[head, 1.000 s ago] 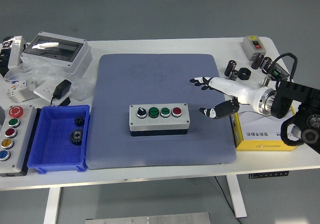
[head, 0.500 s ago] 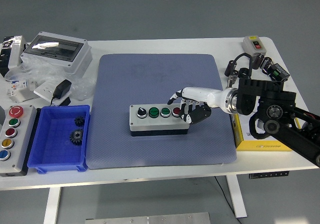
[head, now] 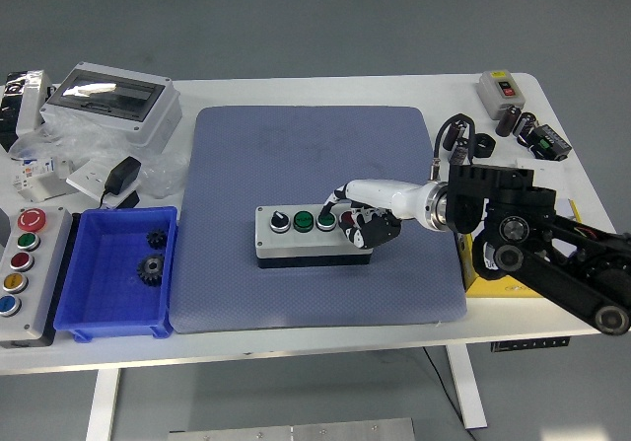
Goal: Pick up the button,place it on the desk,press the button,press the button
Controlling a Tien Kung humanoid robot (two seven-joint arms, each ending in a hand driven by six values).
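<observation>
A grey button box [head: 296, 239] with a black base lies in the middle of the blue-grey mat [head: 315, 155]. Its top carries a black-and-white selector knob [head: 280, 222], two green buttons [head: 303, 221] and a red button mostly hidden under my hand. My right hand [head: 357, 216] comes in from the right and sits over the box's right end, fingers curled and one fingertip [head: 340, 198] stretched down by the second green button and the red one. It grasps nothing. The left arm does not show.
A blue bin [head: 113, 313] with two black gears sits left of the mat, and a second button box [head: 25, 273] beyond it. A grey enclosure [head: 108, 101], bags and an adapter fill the far left. A yellow box [head: 513, 273], black cylinders and a small switch box [head: 500, 88] stand on the right.
The right hand swung in from the mat's right edge, where it hung spread open, onto the button box's right end. Its fingers curled and it now covers the red button.
</observation>
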